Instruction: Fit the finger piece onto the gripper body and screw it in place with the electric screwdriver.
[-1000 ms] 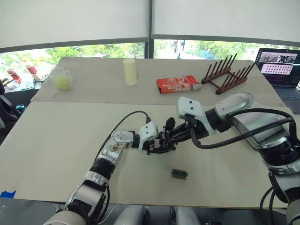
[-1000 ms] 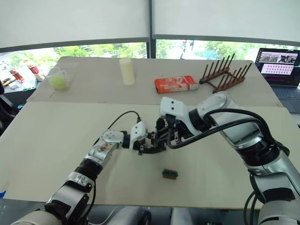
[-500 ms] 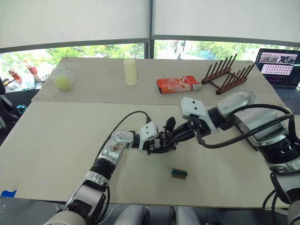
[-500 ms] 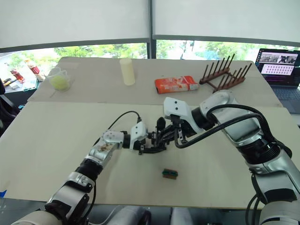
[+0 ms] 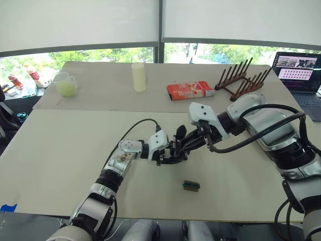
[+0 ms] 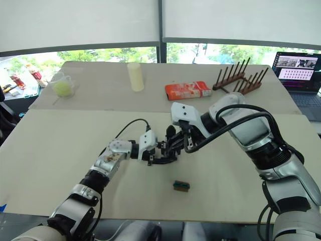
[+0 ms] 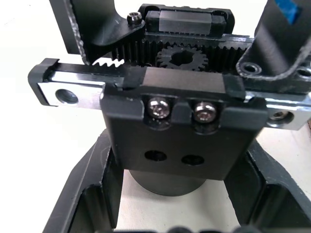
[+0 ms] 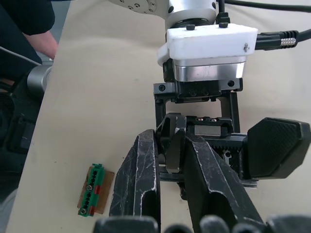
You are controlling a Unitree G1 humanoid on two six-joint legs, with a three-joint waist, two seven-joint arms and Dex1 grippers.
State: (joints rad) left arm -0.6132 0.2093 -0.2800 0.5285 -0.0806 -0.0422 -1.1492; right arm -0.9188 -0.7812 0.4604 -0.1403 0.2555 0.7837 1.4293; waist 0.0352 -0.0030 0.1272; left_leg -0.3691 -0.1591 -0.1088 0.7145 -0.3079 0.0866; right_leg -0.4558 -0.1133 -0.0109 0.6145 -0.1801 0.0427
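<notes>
**Left gripper clamped on gripper body, right pinching finger piece**

Left gripper held the gripper body at table centre. Right gripper fingers were closed on the finger piece against the body's rack. Piece looked light, rigid, slippery; grip its flat sides.

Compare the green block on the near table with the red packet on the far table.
The green block is small, green and brown, lying near the arms; the red packet is larger, orange-red with white print, lying on the far table beside the wooden rack. Both lie flat, untouched by either end effector.
</notes>
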